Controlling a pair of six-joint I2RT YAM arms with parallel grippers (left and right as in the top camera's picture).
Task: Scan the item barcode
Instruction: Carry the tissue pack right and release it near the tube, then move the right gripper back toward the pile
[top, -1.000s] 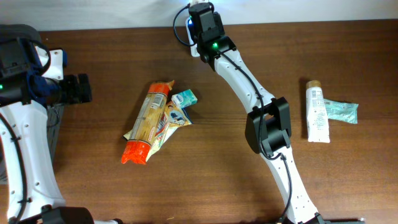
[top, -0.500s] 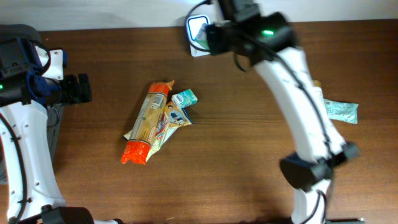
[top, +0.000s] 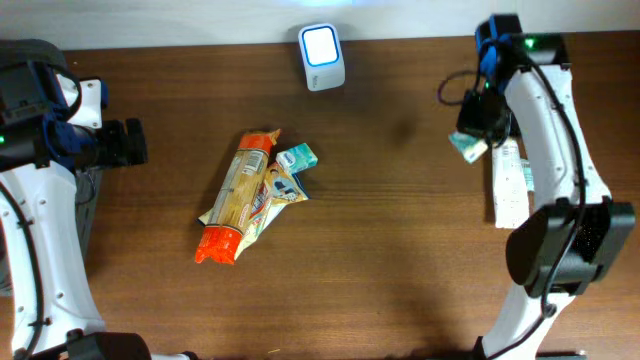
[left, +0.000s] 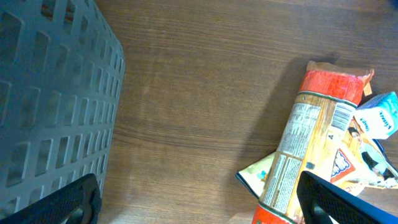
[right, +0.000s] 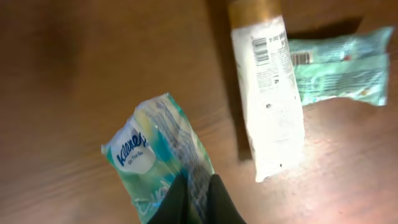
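Note:
My right gripper (right: 200, 196) is shut on a teal Kleenex tissue pack (right: 159, 155), pinching its lower end. In the overhead view the pack (top: 466, 148) hangs below the right gripper (top: 480, 128) at the table's right side, just left of a white tube (top: 510, 185). The white scanner (top: 322, 45) with its lit window stands at the back centre, well away from the pack. No barcode shows on the held pack. My left gripper (left: 199, 208) is open and empty at the far left (top: 125, 142).
The white tube (right: 267, 106) and a green packet (right: 342, 68) lie side by side, barcodes up. A pile mid-table holds an orange-ended pasta pack (top: 240, 200), a teal box (top: 297, 157) and a flat packet (top: 284, 188). A grey basket (left: 50, 93) sits at the left.
The right arm has swung from the scanner at the back centre over to the right side, carrying the tissue pack. The left arm has not moved.

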